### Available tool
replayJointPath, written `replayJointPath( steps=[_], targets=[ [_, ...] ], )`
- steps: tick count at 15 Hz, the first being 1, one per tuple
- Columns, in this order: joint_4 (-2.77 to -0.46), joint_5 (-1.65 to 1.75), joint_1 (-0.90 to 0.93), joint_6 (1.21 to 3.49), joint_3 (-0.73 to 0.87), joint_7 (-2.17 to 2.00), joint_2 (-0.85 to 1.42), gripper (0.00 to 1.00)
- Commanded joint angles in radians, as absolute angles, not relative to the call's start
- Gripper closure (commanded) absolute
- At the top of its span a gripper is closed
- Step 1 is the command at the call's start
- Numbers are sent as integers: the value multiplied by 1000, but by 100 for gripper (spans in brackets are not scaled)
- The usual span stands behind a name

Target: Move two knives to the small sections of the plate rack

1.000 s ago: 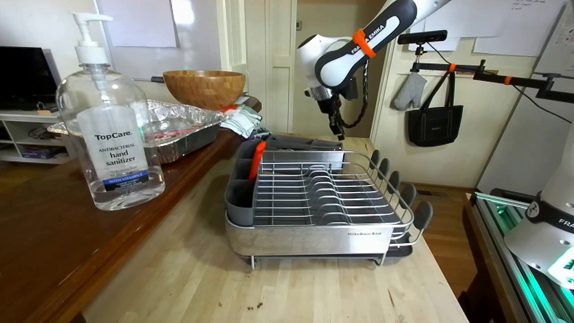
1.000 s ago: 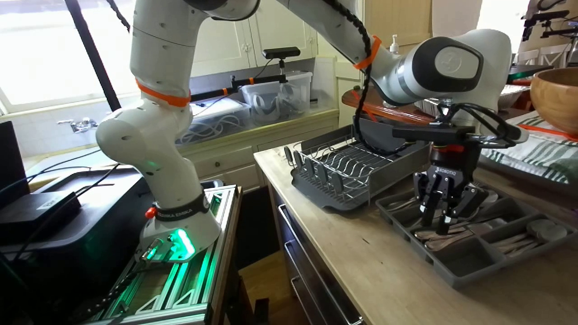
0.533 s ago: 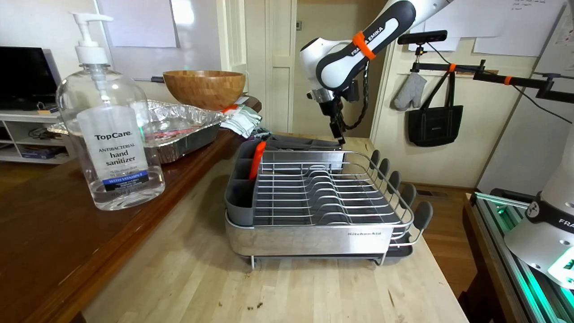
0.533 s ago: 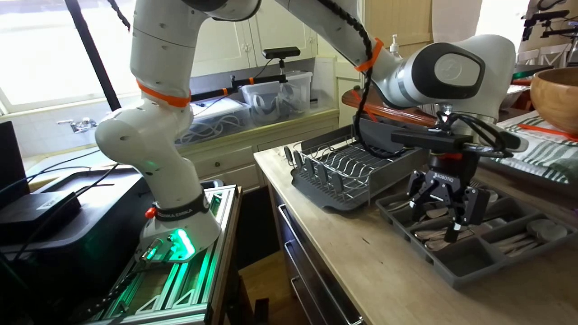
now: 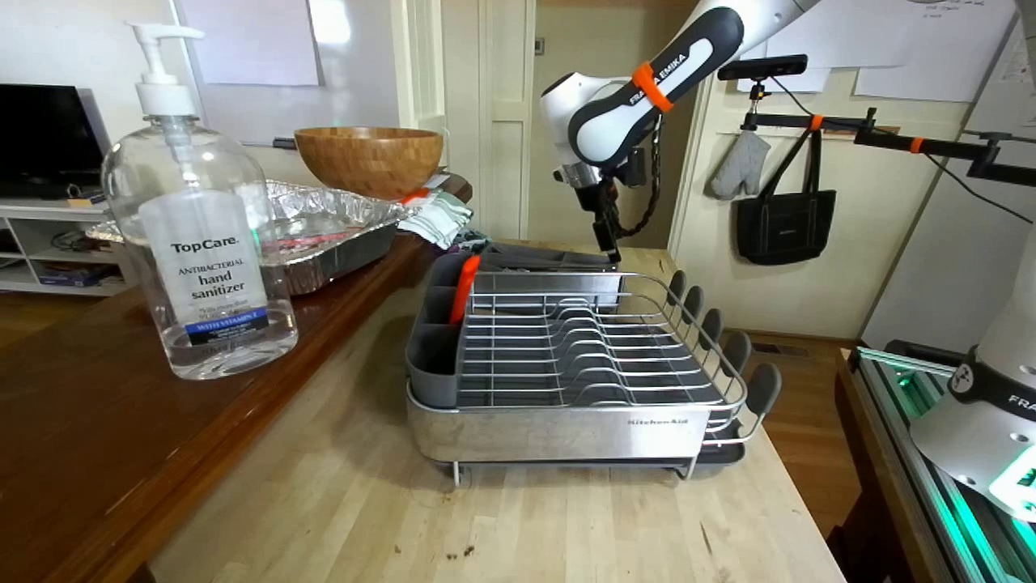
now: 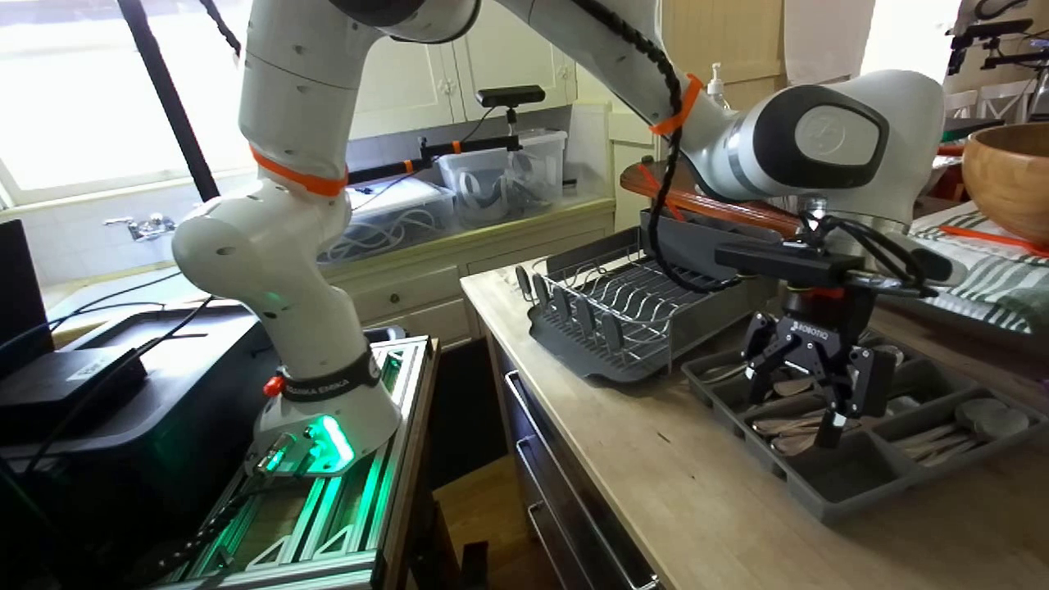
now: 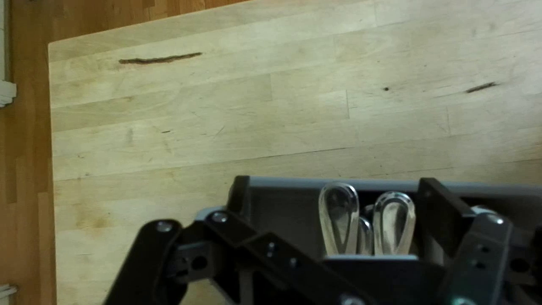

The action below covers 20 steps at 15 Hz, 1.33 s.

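Observation:
My gripper [image 7: 338, 190] stands open over the grey cutlery tray [image 7: 288, 182], its fingers wide apart in the wrist view. Two silver handle ends, a left handle [image 7: 338, 216] and a right handle [image 7: 391, 220], lie in the tray between the fingers, with others partly under them. Whether these are the knives I cannot tell. Nothing is gripped. In an exterior view the gripper [image 6: 795, 410] hangs low above the tray's cutlery [image 6: 791, 438]. The plate rack [image 5: 558, 441] stands apart from it. Its small sections [image 5: 433, 352] line one short end, with a red handle [image 5: 465, 287] upright in one.
The tray's front rim [image 6: 869, 496] sits on the wooden counter beside the rack [image 6: 623, 319]. Spoons [image 6: 992, 418] lie in another compartment. A sanitizer bottle [image 5: 206, 267], foil tray [image 5: 332, 259] and wooden bowl [image 5: 368, 162] stand on the brown table alongside.
My gripper's fingers have spread from close together to wide apart. The arm has come down slightly towards the cutlery tray. Rack and tray have not moved.

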State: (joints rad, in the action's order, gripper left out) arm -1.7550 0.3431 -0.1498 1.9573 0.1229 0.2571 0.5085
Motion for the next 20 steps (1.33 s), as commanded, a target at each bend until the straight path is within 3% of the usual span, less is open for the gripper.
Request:
replayJointPath(
  steps=[1,9,11,12,13,18,20],
  targets=[
    [-1709,308,-172,1954,115,275,556,0],
    [-1643,262,-180,1940,110,273,623,13],
    [-1631,254,-181,1937,111,269,632,28],
    [-1628,249,-182,1935,111,269,634,47],
    [-1623,242,-183,1933,110,269,636,56],
    [-1613,231,-179,1923,109,263,635,94],
    [-1609,236,-174,1906,115,249,629,100]
  ],
)
